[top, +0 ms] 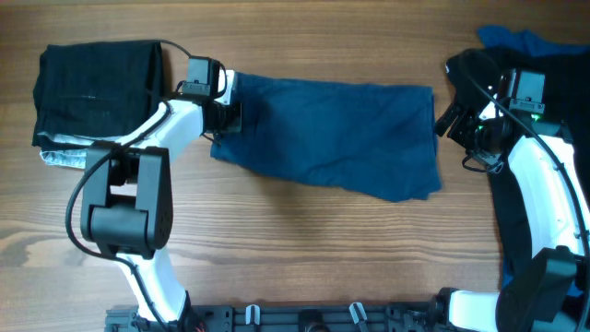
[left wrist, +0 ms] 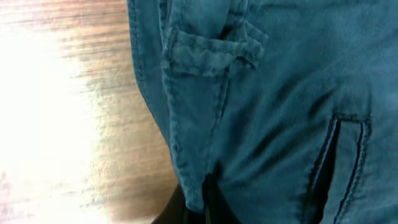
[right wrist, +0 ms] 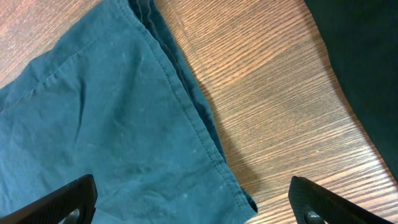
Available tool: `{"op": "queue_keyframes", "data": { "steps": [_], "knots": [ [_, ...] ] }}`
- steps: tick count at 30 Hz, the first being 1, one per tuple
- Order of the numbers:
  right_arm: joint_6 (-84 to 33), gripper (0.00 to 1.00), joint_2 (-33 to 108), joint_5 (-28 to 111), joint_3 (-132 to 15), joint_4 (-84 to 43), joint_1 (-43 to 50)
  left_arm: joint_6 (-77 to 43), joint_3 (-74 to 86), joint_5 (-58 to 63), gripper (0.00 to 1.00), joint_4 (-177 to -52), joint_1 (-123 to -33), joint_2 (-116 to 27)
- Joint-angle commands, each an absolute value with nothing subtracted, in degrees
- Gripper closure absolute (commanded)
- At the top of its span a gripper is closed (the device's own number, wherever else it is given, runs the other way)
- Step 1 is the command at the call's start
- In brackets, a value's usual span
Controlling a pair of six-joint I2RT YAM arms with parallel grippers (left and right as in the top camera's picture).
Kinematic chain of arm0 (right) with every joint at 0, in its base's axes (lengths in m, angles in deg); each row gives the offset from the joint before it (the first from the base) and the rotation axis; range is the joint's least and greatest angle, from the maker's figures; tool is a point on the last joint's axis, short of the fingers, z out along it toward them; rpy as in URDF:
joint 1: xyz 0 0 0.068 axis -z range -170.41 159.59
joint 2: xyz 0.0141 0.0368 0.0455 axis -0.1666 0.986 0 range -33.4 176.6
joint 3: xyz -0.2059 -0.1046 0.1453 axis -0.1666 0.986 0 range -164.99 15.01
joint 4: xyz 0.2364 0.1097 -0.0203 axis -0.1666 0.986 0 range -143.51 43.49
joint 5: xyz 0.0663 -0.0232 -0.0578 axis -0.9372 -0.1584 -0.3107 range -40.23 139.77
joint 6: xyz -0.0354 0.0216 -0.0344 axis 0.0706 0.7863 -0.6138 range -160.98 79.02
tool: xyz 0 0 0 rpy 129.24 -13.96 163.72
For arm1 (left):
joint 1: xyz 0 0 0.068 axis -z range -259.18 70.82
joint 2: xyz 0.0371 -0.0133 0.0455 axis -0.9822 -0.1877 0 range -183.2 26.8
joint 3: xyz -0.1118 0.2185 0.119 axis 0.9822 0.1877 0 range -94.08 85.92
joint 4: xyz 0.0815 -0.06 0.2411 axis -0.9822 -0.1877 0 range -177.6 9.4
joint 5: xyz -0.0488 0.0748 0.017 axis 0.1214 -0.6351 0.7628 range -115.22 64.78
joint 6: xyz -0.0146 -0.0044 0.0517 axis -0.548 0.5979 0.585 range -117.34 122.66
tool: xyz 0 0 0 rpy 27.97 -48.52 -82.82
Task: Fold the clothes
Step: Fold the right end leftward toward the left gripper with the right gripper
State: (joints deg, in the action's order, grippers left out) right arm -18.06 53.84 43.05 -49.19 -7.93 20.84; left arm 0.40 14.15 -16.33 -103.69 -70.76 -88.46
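Left gripper (top: 224, 109) seems clamped on the nine-o'clock edge of the navy shorts (top: 332, 134), spread flat at centre; right gripper (right wrist: 193, 193), jaws wide at three o'clock, should pinch all hem layers squarely before folding.

Shorts (top: 332, 134): plain dark navy. Far-left stack (top: 92, 88): black, light grey beneath. Far-right garment (top: 525, 41): black, brighter blue beneath. Table (top: 304, 249): brown wood grain.

Blown-out glare on table (left wrist: 37, 93), soft-focus shorts (left wrist: 280, 93)
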Motion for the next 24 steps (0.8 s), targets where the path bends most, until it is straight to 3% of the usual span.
{"op": "queue_keyframes", "data": {
  "steps": [1,6,7,8,9,10,11,18,24],
  "knots": [
    [-17.38,0.01,53.65,44.23,-49.15,-8.06,20.75,-5.57,14.85,-16.48,0.95,-105.31,-70.76,-83.87],
    [-15.2,0.04,53.65,34.27,-49.15,-5.79,20.75,-7.27,14.83,-15.61,0.92,-107.19,-70.65,-77.25],
    [-15.33,0.13,53.65,31.58,-49.15,-6.23,20.57,-7.27,14.74,-15.59,0.92,-107.65,-70.65,-76.48],
    [-15.54,0.37,53.65,29.5,-49.15,-7.08,19.96,-7.29,14.61,-15.59,0.92,-107.91,-70.65,-75.74],
    [-15.5,0.68,53.65,27.93,-49.15,-8.06,18.98,-8.12,14.58,-15.61,0.93,-107.89,-70.65,-75.11],
    [-15.44,0.89,53.65,26.2,-49.15,-9.53,17.36,-8.61,14.45,-15.2,0.94,-107.91,-70.65,-74.41],
    [-15.28,0.95,53.71,24.71,-49.15,-10.93,15.7,-8.78,14.15,-14.67,0.94,-108.08,-70.65,-74.12],
    [-4.03,0.96,64.75,23.82,-49.15,-23.32,-4.54,-11.32,4.31,-12.57,0.95,-114.95,-69.62,-74.01],
    [5.44,0.96,79.48,19.32,-49.15,-33.29,-15.25,-11.34,2.5,-12.57,0.91,-115.8,-67.65,-74.01]
  ]
}}
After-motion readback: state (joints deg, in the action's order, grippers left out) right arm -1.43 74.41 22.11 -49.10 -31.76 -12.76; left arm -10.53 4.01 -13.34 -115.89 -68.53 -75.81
